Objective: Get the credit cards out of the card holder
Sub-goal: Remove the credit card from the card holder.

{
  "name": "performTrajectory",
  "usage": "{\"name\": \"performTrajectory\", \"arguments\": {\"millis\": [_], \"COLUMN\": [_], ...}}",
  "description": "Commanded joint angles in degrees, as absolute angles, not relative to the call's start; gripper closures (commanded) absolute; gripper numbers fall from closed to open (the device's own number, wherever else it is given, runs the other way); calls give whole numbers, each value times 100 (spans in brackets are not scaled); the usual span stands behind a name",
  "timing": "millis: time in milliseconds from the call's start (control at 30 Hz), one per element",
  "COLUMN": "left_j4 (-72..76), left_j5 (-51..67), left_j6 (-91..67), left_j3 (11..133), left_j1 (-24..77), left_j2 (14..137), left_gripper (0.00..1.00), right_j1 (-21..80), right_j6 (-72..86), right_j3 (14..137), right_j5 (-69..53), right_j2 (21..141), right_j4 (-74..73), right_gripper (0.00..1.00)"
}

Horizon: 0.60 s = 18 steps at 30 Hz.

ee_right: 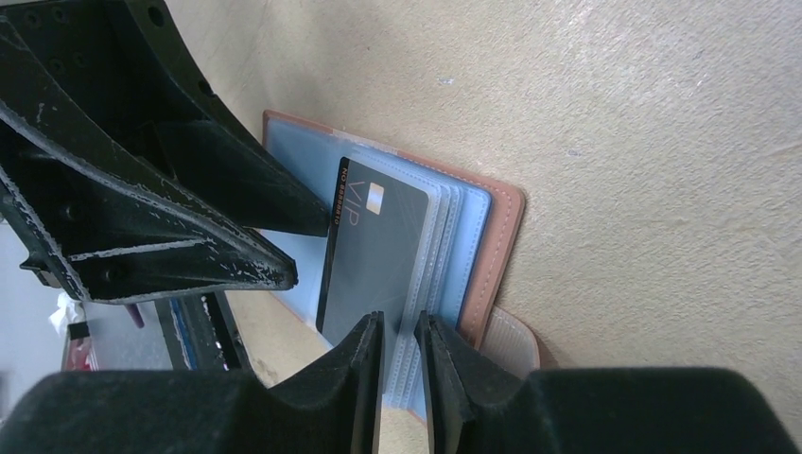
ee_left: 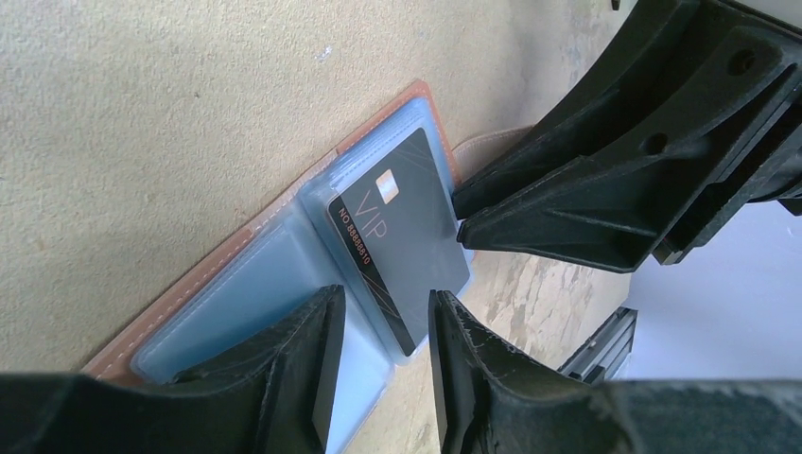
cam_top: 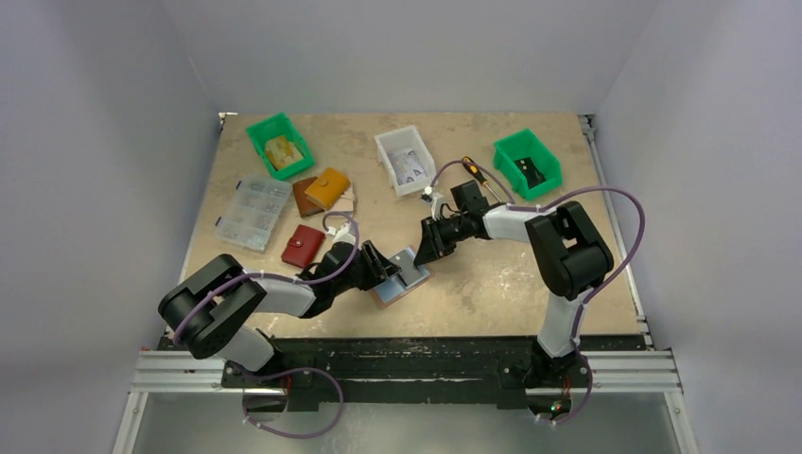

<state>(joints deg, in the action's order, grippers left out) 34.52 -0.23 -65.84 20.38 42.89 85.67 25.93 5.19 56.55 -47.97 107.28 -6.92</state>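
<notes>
Right gripper [ee_right: 399,322] narrowed at clear sleeves [ee_right: 454,236], grip unclear.
Left gripper [ee_left: 386,293] spread opposite; VIP card [ee_left: 402,236] lies between, in card holder [ee_right: 496,255].

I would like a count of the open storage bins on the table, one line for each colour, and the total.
Green bins: 2
White bin: 1
Total: 3
</notes>
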Motion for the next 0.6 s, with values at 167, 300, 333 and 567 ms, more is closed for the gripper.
{"name": "performTrajectory", "arguments": {"millis": [167,300,333,567], "left_j4": [3919,4157,4203,4403], "left_j5": [-26,-26,-26,-26], "left_j6": [-6829,-6956,-6979,-7014], "left_j3": [2013,1890,1863,1707], "left_j1": [4330,4327,4331,4329], "left_j2": [8758,8827,8840,8872], "left_gripper": [62,65,66,71], "right_j1": [2748,2785,2786,2785], "right_j6": [543,562,570,563], "right_j3": [5845,5851,5853,5854], "right_j5": [-5158,-5345,-5430,-6482], "right_j2": [10905,10972,10989,10921], "right_j4": [-829,-821,-816,-672], "right_gripper": [78,83,84,84]}}
